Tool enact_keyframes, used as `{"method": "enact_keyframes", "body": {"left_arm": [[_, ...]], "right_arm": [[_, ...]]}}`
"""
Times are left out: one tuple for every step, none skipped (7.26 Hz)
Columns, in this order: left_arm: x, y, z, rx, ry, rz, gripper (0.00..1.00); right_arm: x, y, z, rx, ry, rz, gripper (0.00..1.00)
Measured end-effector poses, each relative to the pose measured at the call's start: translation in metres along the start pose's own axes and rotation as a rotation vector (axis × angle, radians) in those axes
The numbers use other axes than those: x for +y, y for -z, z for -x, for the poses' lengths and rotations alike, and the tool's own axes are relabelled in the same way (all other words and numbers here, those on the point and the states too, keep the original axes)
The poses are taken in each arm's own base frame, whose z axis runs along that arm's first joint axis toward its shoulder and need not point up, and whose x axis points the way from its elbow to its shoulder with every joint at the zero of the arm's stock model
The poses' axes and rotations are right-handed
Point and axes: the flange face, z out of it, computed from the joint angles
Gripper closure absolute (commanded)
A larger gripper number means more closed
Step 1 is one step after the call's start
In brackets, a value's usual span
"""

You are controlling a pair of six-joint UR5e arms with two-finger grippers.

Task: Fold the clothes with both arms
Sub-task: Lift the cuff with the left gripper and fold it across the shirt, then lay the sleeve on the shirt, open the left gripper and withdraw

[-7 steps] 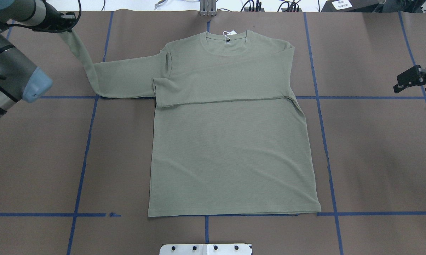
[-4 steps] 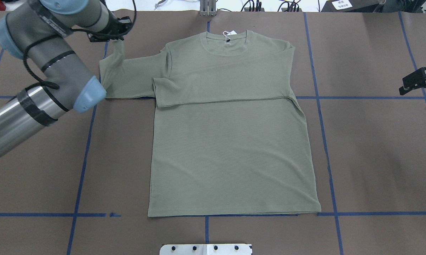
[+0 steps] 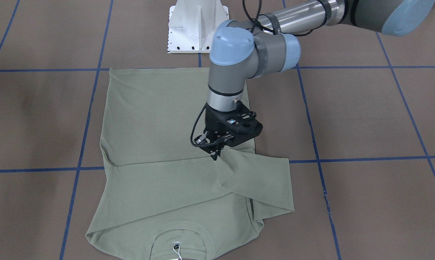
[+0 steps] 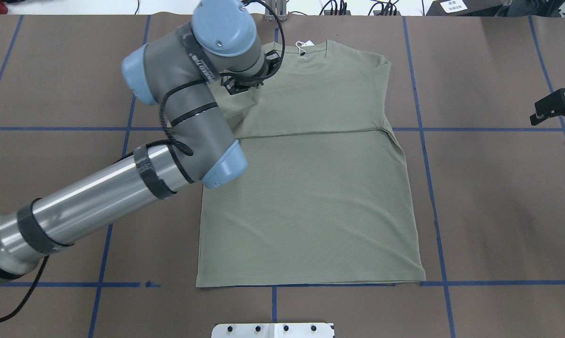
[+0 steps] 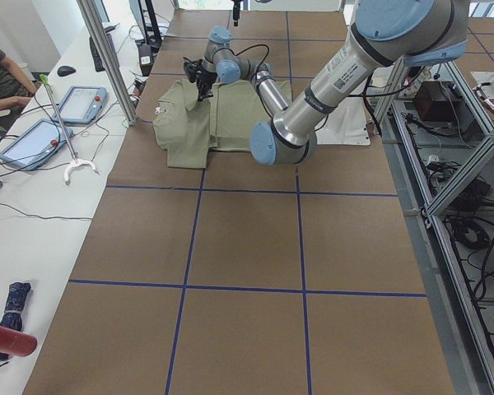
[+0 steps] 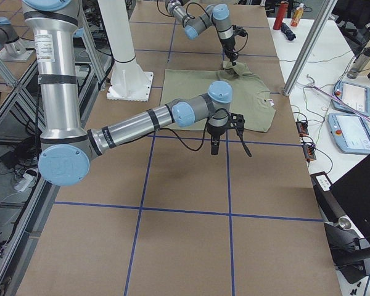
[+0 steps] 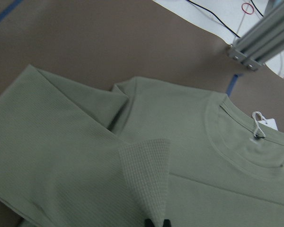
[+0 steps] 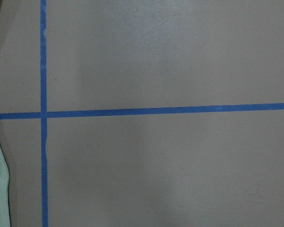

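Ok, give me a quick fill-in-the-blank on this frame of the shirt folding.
1. The gripper pinching the sleeve belongs to the robot's ____ arm.
2. The other gripper hangs beside the shirt, holding ____.
3. The shirt's paper tag is ____ in colour.
Missing words: left; nothing; white.

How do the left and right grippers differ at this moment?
The left gripper is shut on the sleeve; the right gripper holds nothing. The left gripper hangs over the shirt; the right gripper hangs over bare table, clear of the shirt. Both are black.
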Motion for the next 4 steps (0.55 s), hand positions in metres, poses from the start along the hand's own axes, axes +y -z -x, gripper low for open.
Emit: {"method": "enact_keyframes", "body": {"left_arm": [[0.038,0.007,-0.039,0.016,0.042,0.035,1.0],[0.071,0.012,-0.06,0.029,0.069,0.068,1.0],[0.1,0.009,-0.07,0.036,0.088,0.098,1.0],[0.119,-0.003,-0.076,0.046,0.099,0.109,1.0]], "right_arm": [[0.0,0.0,0.0,0.001,-0.001,0.0,0.0],[-0.001,0.0,0.0,0.002,-0.001,0.0,0.0],[-0.001,0.0,0.0,0.002,0.0,-0.001,0.0],[-0.001,0.0,0.0,0.001,-0.001,-0.001,0.0]]}}
